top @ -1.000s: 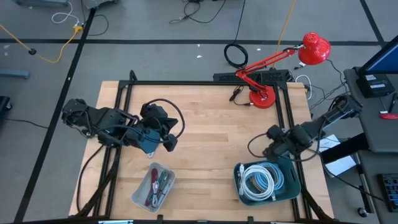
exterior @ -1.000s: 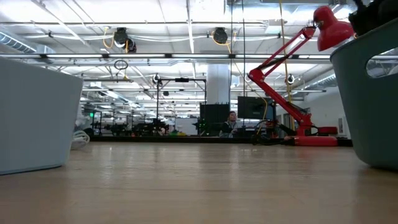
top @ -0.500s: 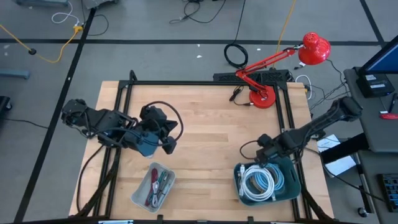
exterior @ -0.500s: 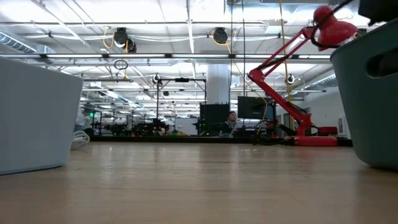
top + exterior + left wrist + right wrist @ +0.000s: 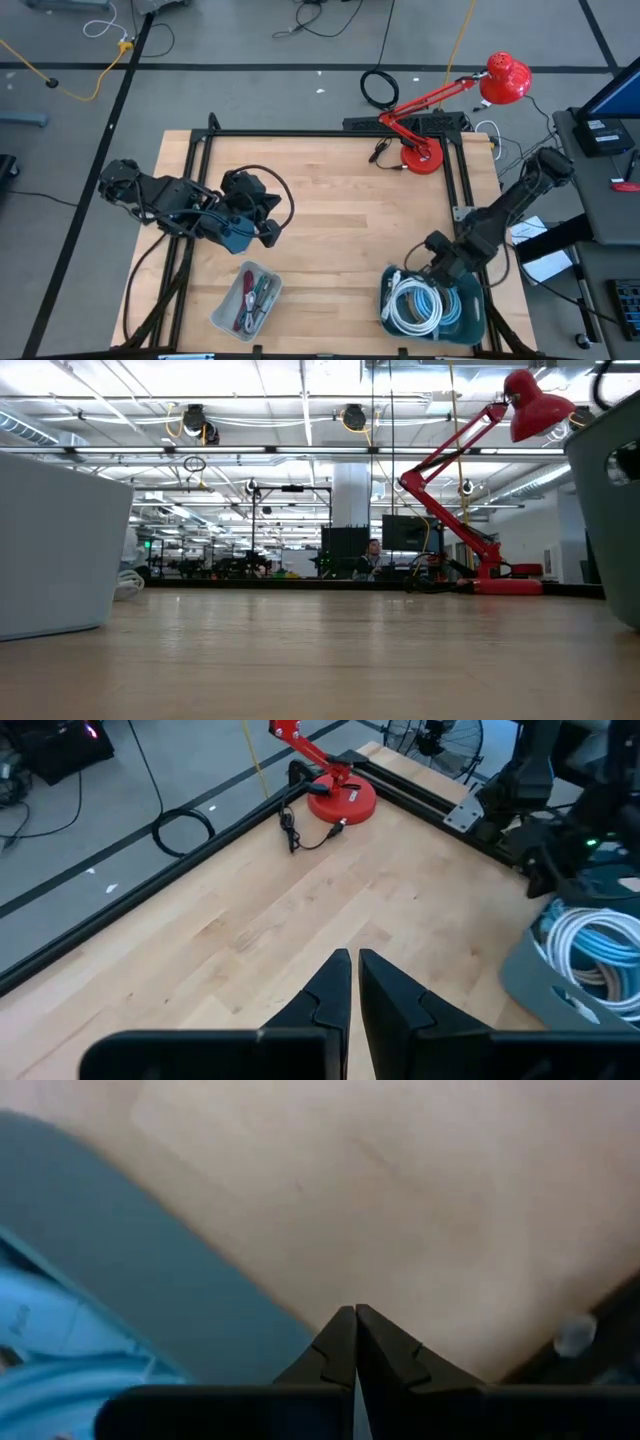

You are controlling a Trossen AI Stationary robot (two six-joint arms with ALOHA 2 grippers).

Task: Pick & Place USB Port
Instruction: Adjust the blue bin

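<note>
At the table's point(image 5: 340, 215) near edge, at 7 o'clock from its middle, a small clear tray point(image 5: 246, 299) is set at a slant, with red and green pieces lying in it. At 5 o'clock a teal bin point(image 5: 472, 305) is seen, filled with coiled white and blue cables point(image 5: 415, 300). The USB port cannot be picked out with certainty – whether it lies among the pieces in the tray or with the cables cannot be told.

The right gripper point(image 5: 420, 265) is held low over the bin's far rim. In the right wrist view its fingers point(image 5: 340, 1342) are pressed together on nothing, with the bin's wall to one side and bare wood to the other. From the gripper the right arm point(image 5: 510, 205) is stretched back toward 3 o'clock, past the table's edge.

At 9 o'clock the left gripper point(image 5: 272, 230) is held above bare wood, well apart from the tray. Its fingers point(image 5: 335, 985) are closed, only a thin slit showing between them and nothing held.

At 1 o'clock, on the table's far edge, a red desk lamp point(image 5: 420, 157) is stood, its jointed arm reaching out to a shade point(image 5: 506, 78) beyond the table – over the floor. On the floor past the lamp a black coiled cable point(image 5: 380, 88) is laid.
</note>
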